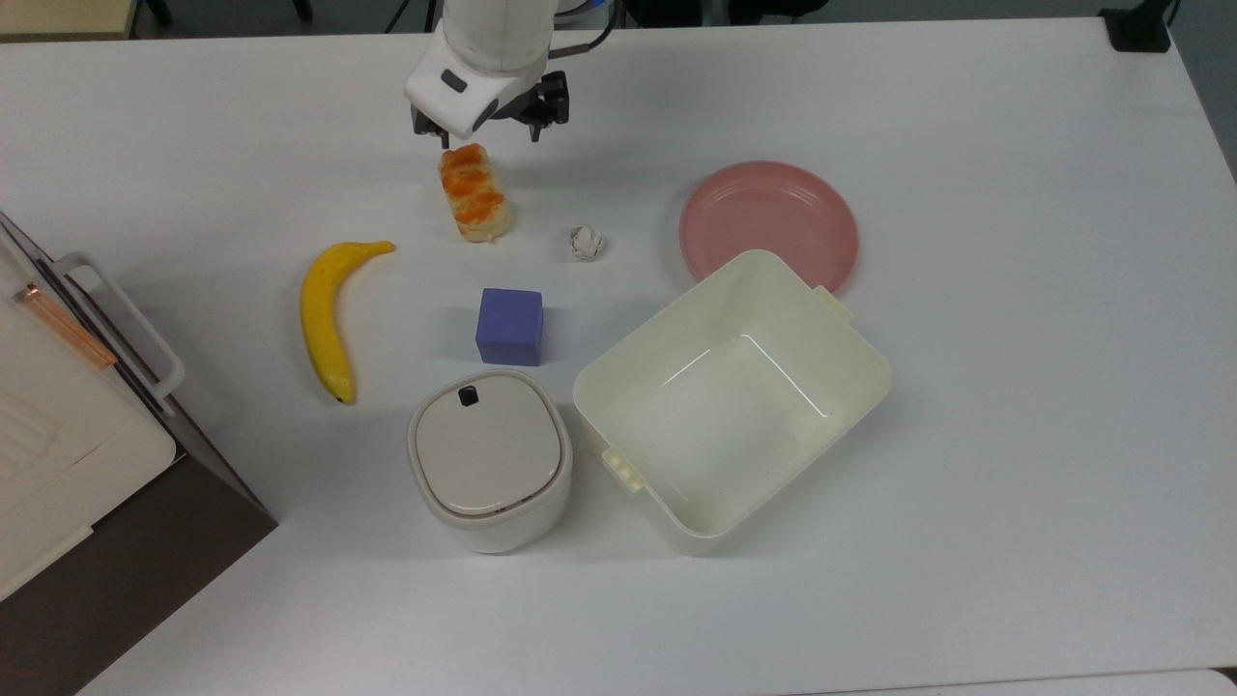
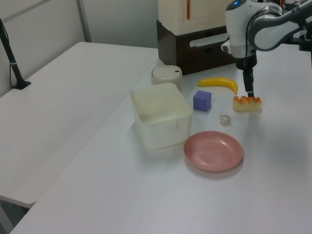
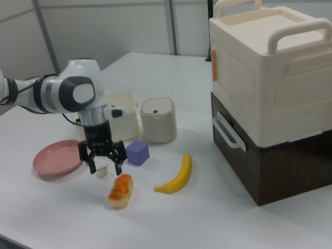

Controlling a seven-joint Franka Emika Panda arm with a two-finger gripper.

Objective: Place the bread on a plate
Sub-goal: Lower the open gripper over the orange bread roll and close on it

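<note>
The bread point(image 1: 474, 205) lies on the white table, a small loaf with an orange-brown braided top, also seen in the left view point(image 2: 247, 103) and the right view point(image 3: 120, 191). My gripper point(image 1: 475, 131) hangs open just over the bread's far end in the top view, with one finger point(image 1: 534, 128) to either side. In the right view the gripper point(image 3: 105, 169) is a little above and behind the loaf and holds nothing. The pink plate point(image 1: 768, 227) rests empty to the top view's right, partly tucked behind the cream tub.
A cream tub point(image 1: 734, 396), a lidded white container point(image 1: 488, 459), a purple cube point(image 1: 509, 326), a paper ball point(image 1: 587, 242) and a banana point(image 1: 329, 314) lie around the bread. A tall cream-and-brown box point(image 3: 270, 98) stands at the top view's left edge.
</note>
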